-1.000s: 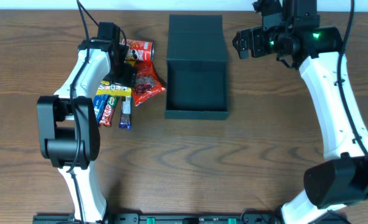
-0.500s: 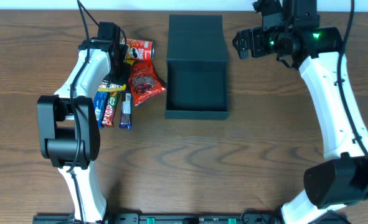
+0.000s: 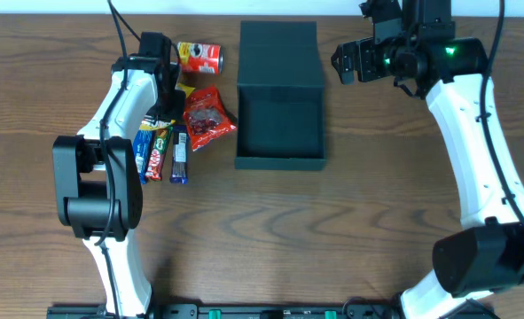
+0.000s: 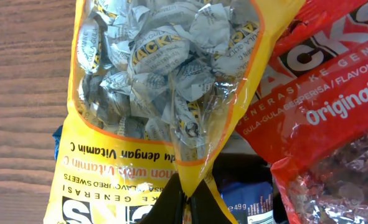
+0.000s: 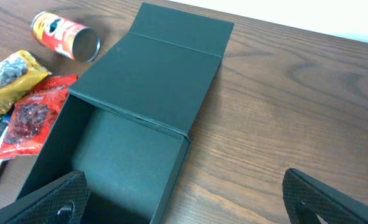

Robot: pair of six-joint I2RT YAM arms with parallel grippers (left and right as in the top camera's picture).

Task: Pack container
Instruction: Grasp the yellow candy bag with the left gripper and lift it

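My left gripper is shut on the bottom edge of a yellow bag of wrapped sweets, which fills the left wrist view. From overhead, that gripper sits left of a red snack bag, with a corner of the yellow bag showing beside it. The container, a dark teal box, stands open at the table's middle, its flap lid laid back. My right gripper hangs open over bare table to the container's right, holding nothing.
A red chips can lies on its side near the table's far edge. Several candy bars lie in a row below the left gripper. A blue packet shows under the yellow bag. The right arm stands right of the container.
My left gripper has closed on the yellow sweets bag. The chips can has rolled toward the far edge. The right arm has not moved.
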